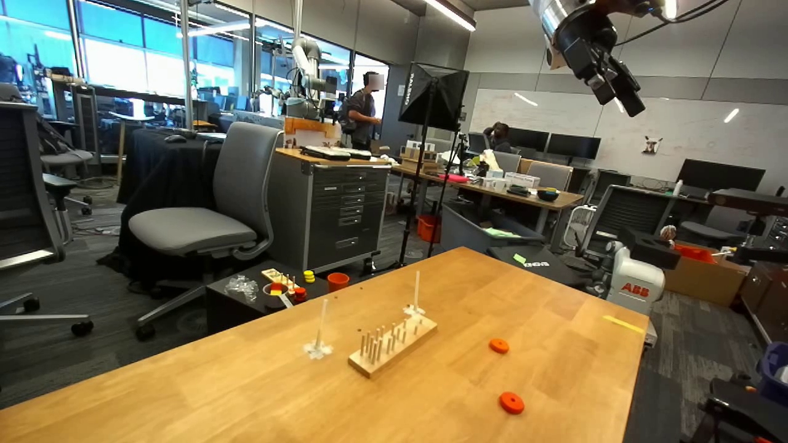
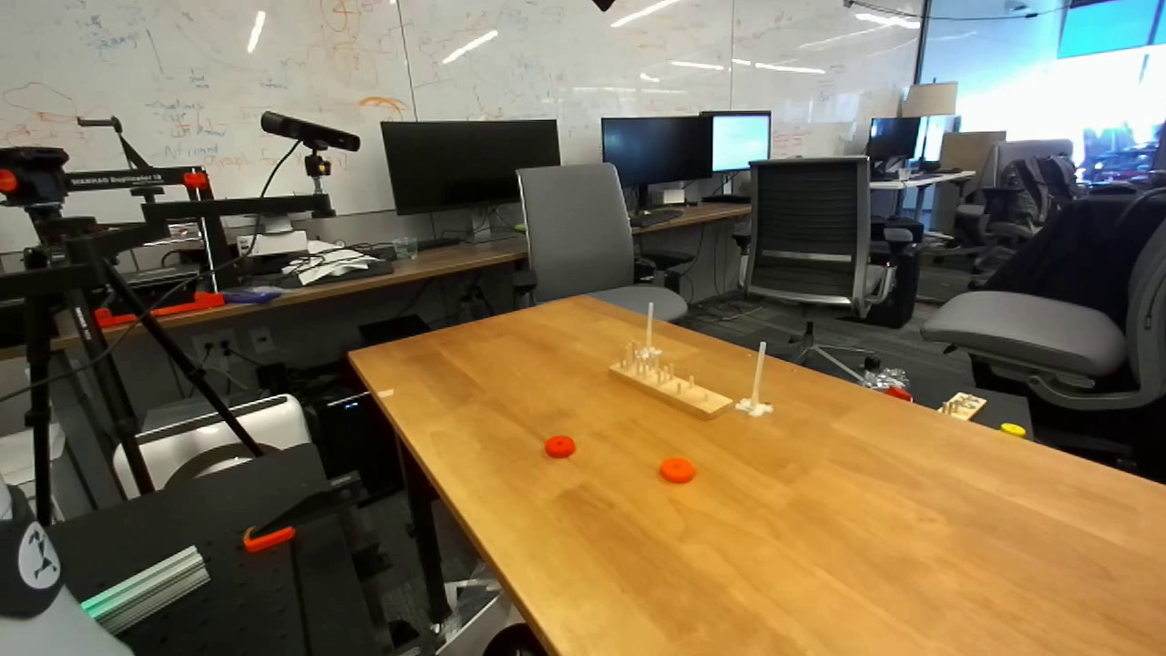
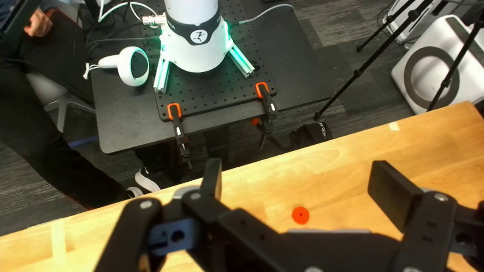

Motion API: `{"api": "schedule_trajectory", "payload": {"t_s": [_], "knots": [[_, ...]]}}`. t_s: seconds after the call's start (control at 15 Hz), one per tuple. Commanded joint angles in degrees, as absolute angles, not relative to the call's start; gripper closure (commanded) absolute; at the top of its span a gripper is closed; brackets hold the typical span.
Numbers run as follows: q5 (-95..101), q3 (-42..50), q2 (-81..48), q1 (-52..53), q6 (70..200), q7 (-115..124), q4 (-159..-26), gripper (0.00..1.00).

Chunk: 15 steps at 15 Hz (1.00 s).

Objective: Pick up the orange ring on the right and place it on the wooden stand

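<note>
Two similar flat red-orange rings lie apart on the wooden table. The orange ring [image 1: 499,346] [image 2: 677,470], on the right in an exterior view, lies near the sparse-peg end of the stand. The second ring [image 1: 511,403] [image 2: 559,446] lies farther from that end. The wooden stand [image 1: 397,349] [image 2: 690,398] is a low pale base with several thin upright pegs and no ring on it. My gripper [image 1: 619,101] [image 3: 298,181] is open and empty, high above the table. In the wrist view a single red-orange ring [image 3: 300,215] shows between and below the fingers; I cannot tell which.
Two tall thin pale posts [image 1: 321,325] [image 1: 417,292] stand upright close to the stand, on whitish bases. The table [image 1: 258,375] has an edge facing the robot base [image 3: 196,49]. Black tripods [image 2: 86,310] and a robot-base table with orange-tipped clamps [image 3: 175,113] stand beside it.
</note>
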<state>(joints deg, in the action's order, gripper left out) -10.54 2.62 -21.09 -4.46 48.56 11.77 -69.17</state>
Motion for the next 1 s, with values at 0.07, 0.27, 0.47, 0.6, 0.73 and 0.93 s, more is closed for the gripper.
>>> {"api": "schedule_trajectory", "payload": {"t_s": [0.07,0.27,0.47,0.6,0.73,0.93], "knots": [[-22.0,2.8,-22.3,-5.6,52.0,12.9,-66.3,0.0],[-32.0,2.7,-23.1,-6.9,54.1,14.2,-64.4,0.0],[-41.7,2.5,-24.9,-8.8,56.5,15.8,-61.1,0.0],[-47.0,2.6,-26.8,-10.1,59.7,15.7,-58.6,0.0],[-51.4,2.7,-29.8,-11.7,63.8,15.5,-55.4,0.0],[-56.5,2.4,-33.7,-14.4,70.7,15.0,-50.6,0.0]]}}
